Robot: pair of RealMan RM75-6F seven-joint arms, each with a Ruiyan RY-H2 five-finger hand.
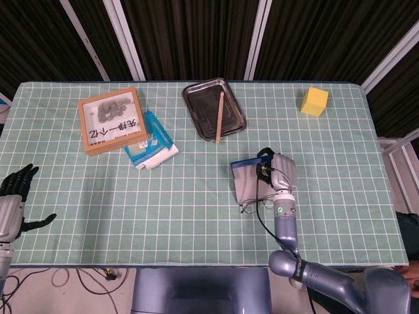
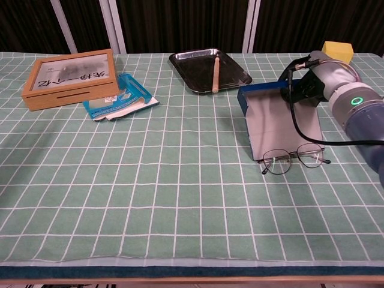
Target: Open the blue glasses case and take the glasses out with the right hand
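Note:
The blue glasses case (image 2: 282, 123) is held open and tilted up by my right hand, right of the table's middle, grey lining up, blue lid (image 2: 261, 90) standing at its far edge. It also shows in the head view (image 1: 247, 182). The thin-rimmed glasses (image 2: 294, 159) lie on the cloth against the case's near edge, outside it (image 1: 257, 205). My right hand (image 2: 321, 81) sits at the case's far right corner, its dark fingers (image 2: 298, 90) curled onto the rim there (image 1: 280, 172). My left hand (image 1: 12, 199) hangs over the table's left edge, fingers apart, holding nothing.
A steel tray (image 1: 203, 98) with a wooden stick (image 1: 219, 116) sits at the far middle. A wooden framed box (image 1: 112, 120) and a blue packet (image 1: 150, 142) lie far left. A yellow block (image 1: 315, 101) stands at the far right.

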